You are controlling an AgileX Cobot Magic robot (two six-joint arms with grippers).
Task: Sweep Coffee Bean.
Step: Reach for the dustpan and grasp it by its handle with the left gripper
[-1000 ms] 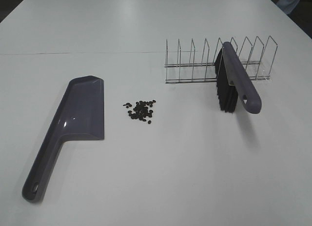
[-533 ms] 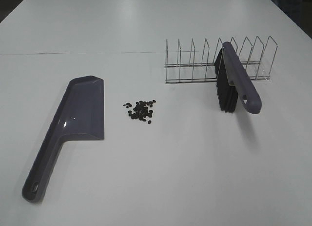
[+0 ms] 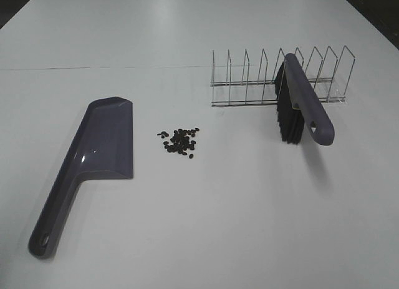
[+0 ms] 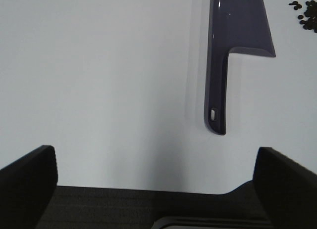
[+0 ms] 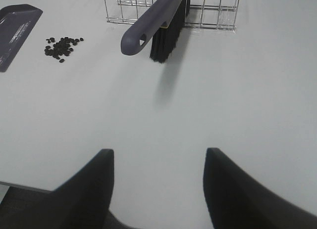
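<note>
The coffee bean [image 3: 181,141] cluster lies loose on the white table, just right of the purple dustpan [image 3: 103,145], which lies flat with its handle toward the near edge. A purple brush [image 3: 305,105] with black bristles leans in the wire rack [image 3: 249,83]. Neither gripper shows in the exterior high view. In the left wrist view my left gripper [image 4: 157,164] hangs wide open over the near table edge, with the dustpan [image 4: 237,26] and beans [image 4: 307,14] farther off. My right gripper [image 5: 158,157] is open and holds nothing, well short of the brush [image 5: 153,21], the beans [image 5: 62,46] and the dustpan [image 5: 15,26].
The wire rack [image 5: 213,11] with several upright dividers stands behind the brush at the right. The white table [image 3: 218,226] spreads around everything, with a thin seam line across its far part.
</note>
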